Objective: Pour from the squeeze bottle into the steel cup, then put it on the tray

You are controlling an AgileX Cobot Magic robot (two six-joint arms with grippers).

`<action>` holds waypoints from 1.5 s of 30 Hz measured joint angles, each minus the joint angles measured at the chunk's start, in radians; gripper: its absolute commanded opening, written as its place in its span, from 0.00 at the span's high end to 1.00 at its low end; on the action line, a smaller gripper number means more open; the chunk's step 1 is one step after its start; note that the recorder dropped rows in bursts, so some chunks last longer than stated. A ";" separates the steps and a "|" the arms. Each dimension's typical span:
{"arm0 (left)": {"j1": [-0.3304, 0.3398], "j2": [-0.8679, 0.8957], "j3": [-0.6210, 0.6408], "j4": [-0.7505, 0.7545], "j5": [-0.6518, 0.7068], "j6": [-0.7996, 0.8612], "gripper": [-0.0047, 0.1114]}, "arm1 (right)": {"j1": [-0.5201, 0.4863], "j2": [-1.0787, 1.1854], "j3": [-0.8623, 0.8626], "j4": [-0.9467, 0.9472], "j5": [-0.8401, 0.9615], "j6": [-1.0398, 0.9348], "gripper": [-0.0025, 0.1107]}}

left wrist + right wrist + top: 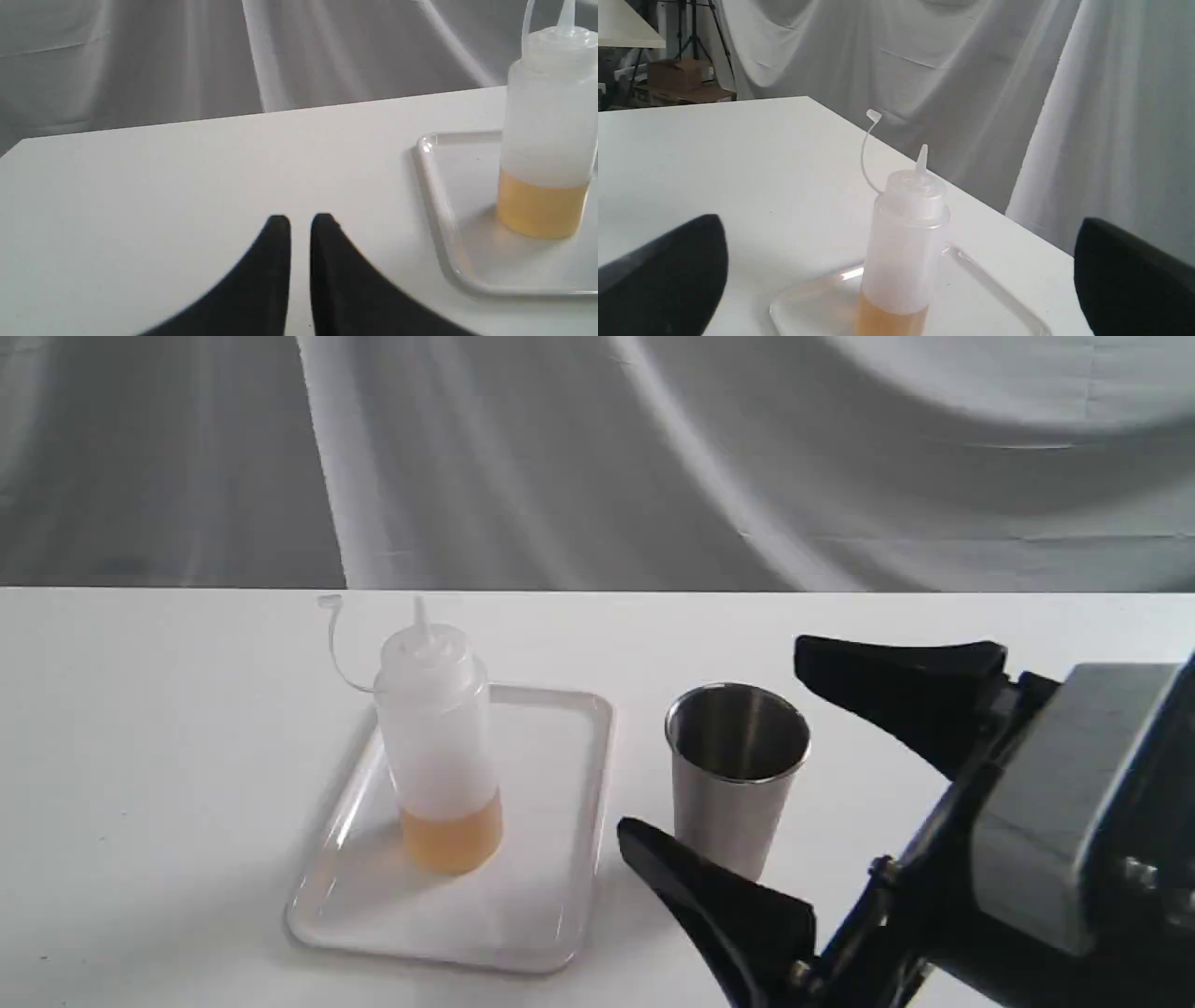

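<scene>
— At left of centre in the exterior view, what is recorded?
— One squeeze bottle (437,747) is found upright on the one tray (546,901), nozzle uncapped. One steel cup (733,784) stands just right of the tray on the surface (140,756).
— And the fingers?
— Two pairs are counted. The right fingers (896,691) are spread wide at lower right, nothing held. The left fingers (275,261) are nearly pressed together, empty.
— Step in hand?
— Whether the cup has been filled cannot be told. If not, the grasp is judged pending: the bottle's body must be enclosed squarely and lifted clear.
</scene>
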 measured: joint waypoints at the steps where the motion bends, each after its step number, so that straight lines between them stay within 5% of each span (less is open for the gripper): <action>1: 0.000 0.000 0.000 0.000 0.000 0.000 0.89 | 0.000 -0.028 0.000 0.000 0.029 0.000 0.05; 16: 0.000 0.000 0.000 0.000 0.000 0.000 0.89 | 0.000 -0.424 0.025 -0.002 0.451 0.000 0.05; 31: 0.000 0.000 0.000 0.000 0.000 0.000 0.89 | 0.000 -0.755 0.279 0.000 0.453 0.062 0.05; 45: 0.000 0.000 0.000 0.000 0.000 0.000 0.89 | 0.000 -0.809 0.363 0.000 0.476 0.083 0.05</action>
